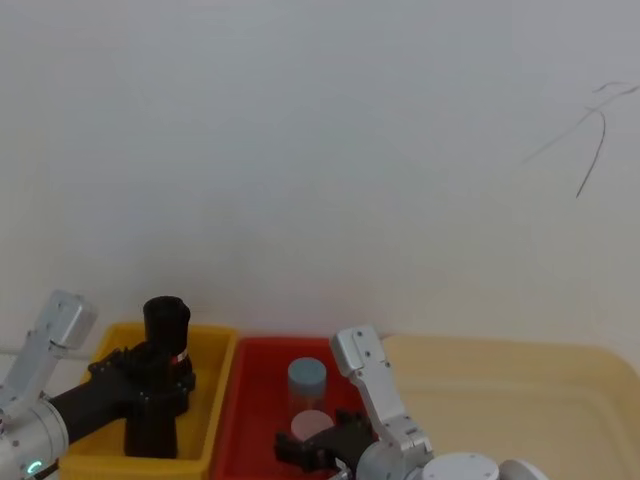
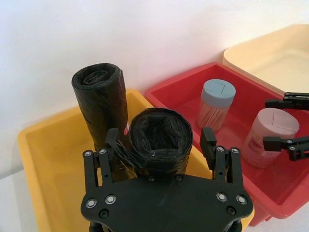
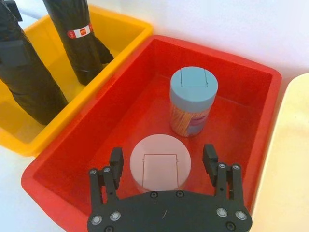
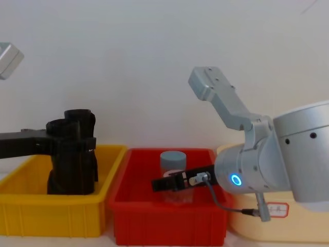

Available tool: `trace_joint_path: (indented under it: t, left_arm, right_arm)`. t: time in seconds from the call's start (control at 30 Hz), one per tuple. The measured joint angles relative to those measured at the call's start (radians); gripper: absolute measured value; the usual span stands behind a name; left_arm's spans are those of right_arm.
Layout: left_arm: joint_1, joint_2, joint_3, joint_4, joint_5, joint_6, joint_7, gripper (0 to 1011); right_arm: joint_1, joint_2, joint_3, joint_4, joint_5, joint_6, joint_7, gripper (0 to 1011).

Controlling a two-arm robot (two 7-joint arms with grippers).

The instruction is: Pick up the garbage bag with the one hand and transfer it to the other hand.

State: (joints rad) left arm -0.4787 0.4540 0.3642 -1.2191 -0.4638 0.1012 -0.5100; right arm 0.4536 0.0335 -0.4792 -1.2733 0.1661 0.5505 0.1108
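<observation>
1. Left wrist view: the left gripper (image 2: 160,134) is down over the bag (image 2: 161,142). The bag stands upright in the yellow bin (image 2: 46,159), just beside the labelled roll (image 2: 99,96).
2. Its jaws are wide, with its fingers (image 2: 208,142) on either side of the bag's top. One finger brushes crumpled film and the other shows a thin gap, so nothing is clamped yet.
3. The step in hand looks like closing on the bag. Centre the jaws first so both pads land together. An off-centre squeeze would likely shove the bag into the labelled roll or tip it.
4. The film is soft and will give. Bite on the solid body of the roll rather than on a loose fold, which would probably slip out during the lift.
5. Keep the hold near the top. That leaves the lower part free for the other arm to take.
6. Then lift straight up, keeping the bag upright, until it clears the bin wall and its neighbour.
7. The right gripper (image 3: 163,152) hangs over the pink jar (image 3: 159,169) in the red bin (image 3: 241,92), with its jaws wide and empty. It needs to rise clear of the jars before meeting the bag.
</observation>
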Motion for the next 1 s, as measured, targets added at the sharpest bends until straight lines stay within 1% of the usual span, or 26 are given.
trace_joint_path:
  t: [0.43, 0.5, 0.6, 0.63, 0.7, 0.77, 0.8, 0.83, 0.9, 0.93, 1.0]
  left_arm:
    - [0.000, -0.011, -0.006, 0.005, 0.002, -0.010, 0.008, 1000]
    - [0.000, -0.012, -0.006, 0.006, 0.002, -0.010, 0.008, 981]
    - [0.000, -0.013, -0.007, 0.006, 0.002, -0.011, 0.009, 933]
    - [0.000, -0.013, -0.007, 0.006, 0.003, -0.011, 0.010, 906]
    - [0.000, -0.014, -0.007, 0.007, 0.003, -0.012, 0.010, 879]
    - [0.001, -0.014, -0.007, 0.007, 0.003, -0.012, 0.011, 776]
    - [0.001, -0.014, -0.007, 0.007, 0.003, -0.012, 0.011, 776]
    - [0.001, -0.015, -0.008, 0.007, 0.003, -0.013, 0.011, 739]
    - [0.001, -0.015, -0.008, 0.007, 0.003, -0.013, 0.011, 699]
    - [0.001, -0.015, -0.008, 0.007, 0.003, -0.013, 0.011, 641]
    - [0.001, -0.015, -0.008, 0.008, 0.003, -0.013, 0.011, 599]
  right_arm:
    - [0.002, -0.001, 0.004, 0.009, -0.008, -0.001, 0.009, 1001]
    - [0.002, -0.001, 0.005, 0.010, -0.009, -0.002, 0.009, 991]
    - [0.002, -0.001, 0.005, 0.010, -0.009, -0.002, 0.010, 955]
    - [0.002, -0.001, 0.005, 0.011, -0.010, -0.002, 0.010, 917]
    - [0.002, -0.001, 0.005, 0.011, -0.010, -0.003, 0.011, 886]
    - [0.002, -0.002, 0.005, 0.011, -0.010, -0.003, 0.011, 820]
    - [0.002, -0.002, 0.006, 0.012, -0.010, -0.003, 0.011, 802]
    - [0.002, -0.002, 0.006, 0.012, -0.010, -0.003, 0.012, 790]
    - [0.002, -0.002, 0.006, 0.012, -0.011, -0.003, 0.012, 711]
    - [0.002, -0.002, 0.006, 0.012, -0.011, -0.004, 0.012, 692]
    - [0.002, -0.002, 0.006, 0.012, -0.011, -0.004, 0.012, 660]
